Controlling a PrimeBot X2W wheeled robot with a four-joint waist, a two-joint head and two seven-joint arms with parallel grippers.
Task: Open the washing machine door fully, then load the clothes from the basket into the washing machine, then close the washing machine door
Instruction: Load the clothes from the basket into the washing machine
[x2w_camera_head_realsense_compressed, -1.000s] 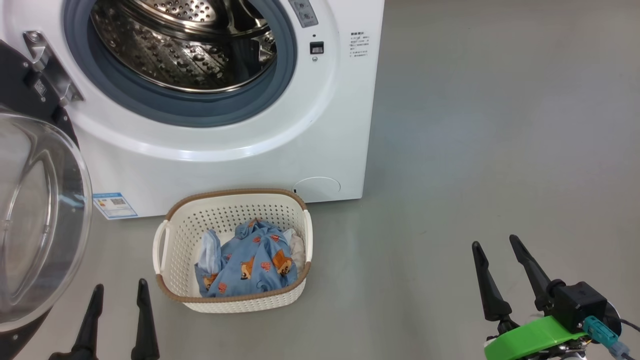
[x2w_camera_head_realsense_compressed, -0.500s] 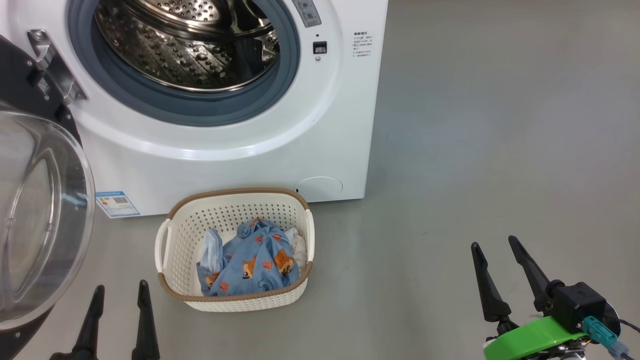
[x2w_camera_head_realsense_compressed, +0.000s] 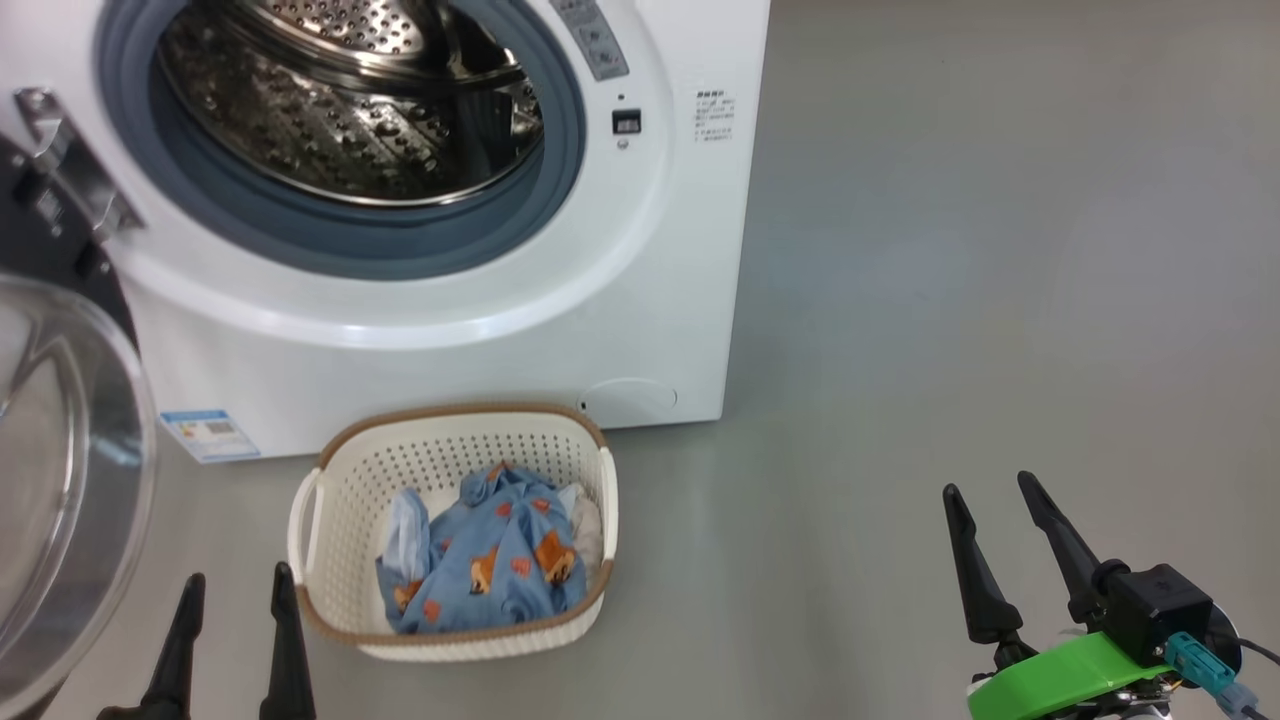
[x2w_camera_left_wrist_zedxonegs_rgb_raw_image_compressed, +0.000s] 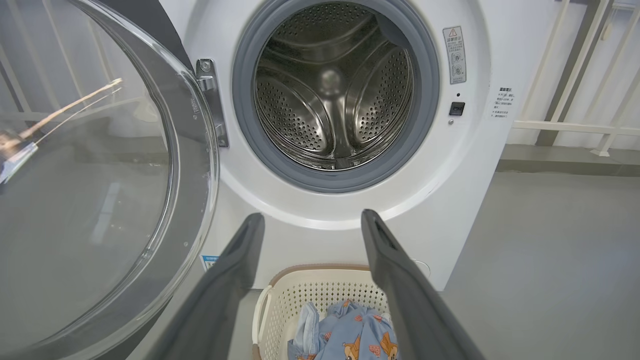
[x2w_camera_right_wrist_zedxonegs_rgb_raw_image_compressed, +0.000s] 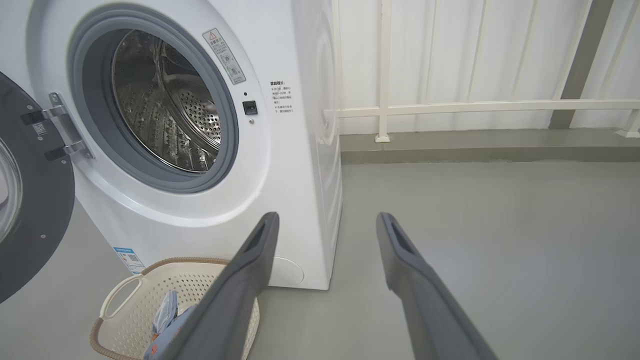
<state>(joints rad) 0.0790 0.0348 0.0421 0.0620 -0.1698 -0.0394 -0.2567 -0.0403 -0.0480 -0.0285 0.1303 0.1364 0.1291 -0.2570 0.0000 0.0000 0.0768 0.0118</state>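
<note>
The white washing machine (x2w_camera_head_realsense_compressed: 640, 250) stands with its steel drum (x2w_camera_left_wrist_zedxonegs_rgb_raw_image_compressed: 332, 85) exposed. The washing machine door (x2w_camera_head_realsense_compressed: 60, 470) is swung wide open to the left, its glass bowl facing me. On the floor in front sits the cream basket (x2w_camera_head_realsense_compressed: 450, 412), holding the light blue bear-print clothes (x2w_camera_head_realsense_compressed: 490, 565) and some white cloth. My left gripper (x2w_camera_head_realsense_compressed: 239, 573) is open and empty, low at the basket's left side, apart from it. My right gripper (x2w_camera_head_realsense_compressed: 987, 484) is open and empty over bare floor, well to the basket's right. In the wrist views, the left gripper (x2w_camera_left_wrist_zedxonegs_rgb_raw_image_compressed: 312, 215) and the right gripper (x2w_camera_right_wrist_zedxonegs_rgb_raw_image_compressed: 328, 215) are open.
Grey floor (x2w_camera_head_realsense_compressed: 1000, 250) spreads to the right of the machine. A white railing (x2w_camera_right_wrist_zedxonegs_rgb_raw_image_compressed: 450, 106) and a panelled wall stand behind it. The open door (x2w_camera_right_wrist_zedxonegs_rgb_raw_image_compressed: 35, 215) takes up the space left of the basket (x2w_camera_right_wrist_zedxonegs_rgb_raw_image_compressed: 130, 320).
The whole head picture has shifted, so the camera moved: machine and basket now sit lower and further left. Both grippers stay open where they were.
</note>
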